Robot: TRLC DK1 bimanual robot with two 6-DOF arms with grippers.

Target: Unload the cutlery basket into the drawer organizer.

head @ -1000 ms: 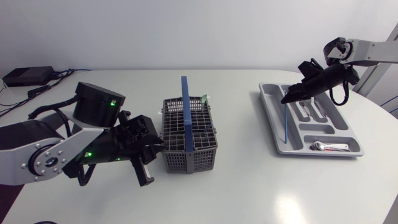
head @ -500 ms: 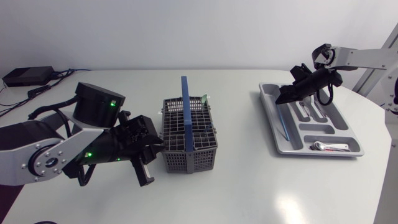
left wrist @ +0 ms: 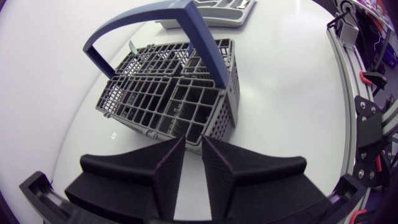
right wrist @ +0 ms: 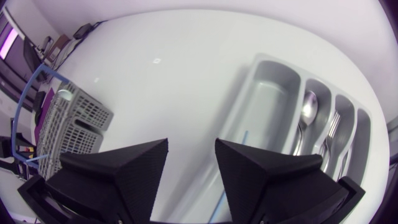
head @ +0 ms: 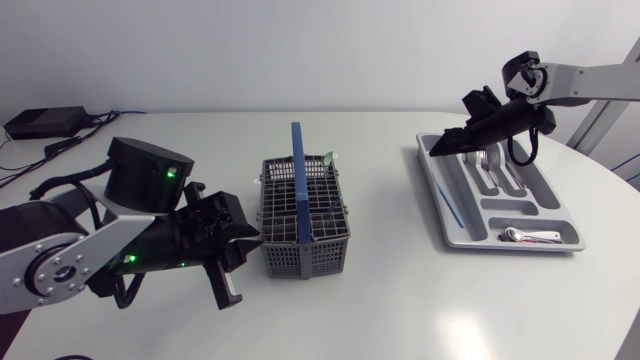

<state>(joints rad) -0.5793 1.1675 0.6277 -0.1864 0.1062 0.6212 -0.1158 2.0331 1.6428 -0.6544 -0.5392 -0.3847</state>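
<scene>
- Thin blue stick (head: 455, 205): lies flat in the drawer organizer (head: 565, 222), in the long outer compartment on the basket side; its long axis runs along that compartment, far end to near end.
- Neighbouring compartments: spoon (head: 485, 176) and fork (head: 510, 180), lengthwise; a white item (head: 530, 235) in the crosswise near compartment.
- Our right arm (head: 580, 80): jaws spread apart and empty, above the organizer's far corner.
- Cutlery basket (head: 305, 215): grey, blue handle (head: 297, 180) upright, mid-table (head: 400, 300), well apart from the organizer.
- Our left arm (head: 60, 260): jaws just beside the basket's near side, a slim gap between them, gripping nothing.
</scene>
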